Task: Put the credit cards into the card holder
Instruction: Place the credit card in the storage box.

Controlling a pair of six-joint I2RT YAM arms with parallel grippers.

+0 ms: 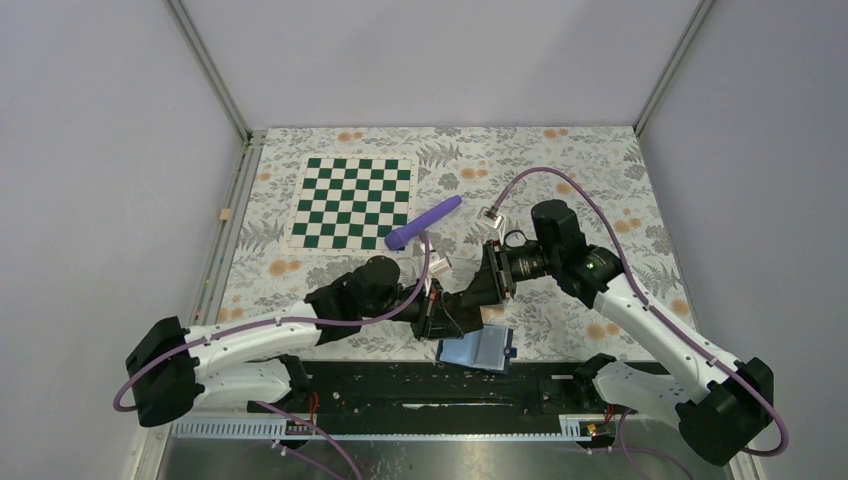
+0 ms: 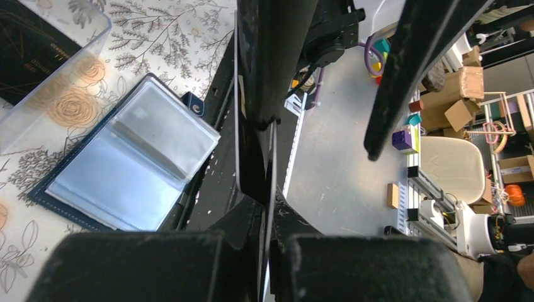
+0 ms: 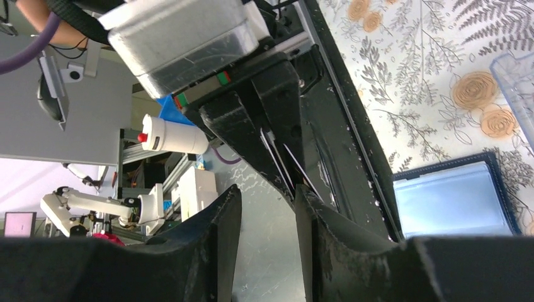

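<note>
The card holder (image 1: 480, 350) lies open at the table's near edge, its pale inner pockets (image 2: 126, 163) facing up; its navy edge also shows in the right wrist view (image 3: 450, 204). Just above and left of it, my left gripper (image 1: 437, 318) (image 2: 269, 220) is shut on thin credit cards (image 2: 274, 163) held edge-on. From the other side these credit cards (image 3: 276, 157) show as thin lines that reach the tip of one finger of my right gripper (image 3: 267, 195). My right gripper (image 1: 478, 290) stands open, tip to tip with the left, nothing held between its fingers yet.
A clear plastic tray (image 2: 94, 38) with a dark card (image 2: 31, 50) inside sits just beyond the card holder; its corner (image 3: 516, 75) shows in the right wrist view. A purple cylinder (image 1: 425, 222) and a green checkerboard mat (image 1: 350, 200) lie farther back.
</note>
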